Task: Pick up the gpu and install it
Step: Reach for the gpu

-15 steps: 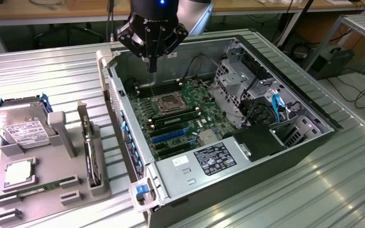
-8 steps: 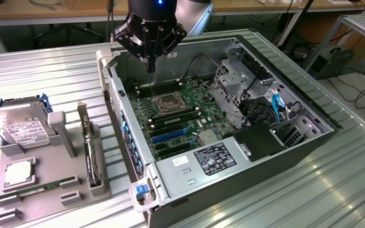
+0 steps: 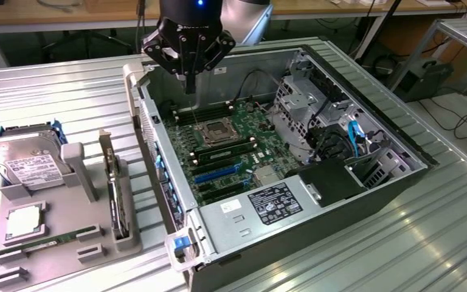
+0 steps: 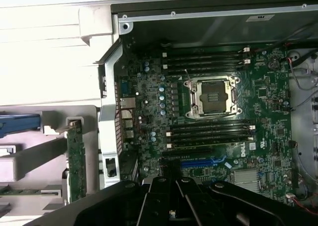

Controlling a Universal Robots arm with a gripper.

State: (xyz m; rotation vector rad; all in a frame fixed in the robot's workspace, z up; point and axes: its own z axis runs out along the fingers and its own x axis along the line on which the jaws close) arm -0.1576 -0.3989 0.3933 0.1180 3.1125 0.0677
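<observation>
The gpu (image 3: pixel 117 198) is a thin dark card standing on edge in a slot of the grey holder (image 3: pixel 55 243), on the exterior view's left, with its silver bracket (image 3: pixel 105 155) at the far end. In the wrist view the gpu (image 4: pixel 74 161) shows its green edge beside the case wall. My gripper (image 3: pixel 190 85) hangs shut and empty over the open computer case (image 3: pixel 363 109), above the upper part of the motherboard (image 3: pixel 229 149). My gripper (image 4: pixel 169 186) sits just past the blue expansion slot (image 4: pixel 206 162), well apart from the gpu.
A hard drive (image 3: pixel 27 161) in a blue caddy, a processor (image 3: pixel 24 222) and a RAM stick (image 3: pixel 47 240) share the holder. Inside the case are the processor socket (image 3: pixel 216 131), drive cage (image 3: pixel 306 103) and power supply (image 3: pixel 274 204). Everything rests on a slatted metal table (image 3: pixel 428 243).
</observation>
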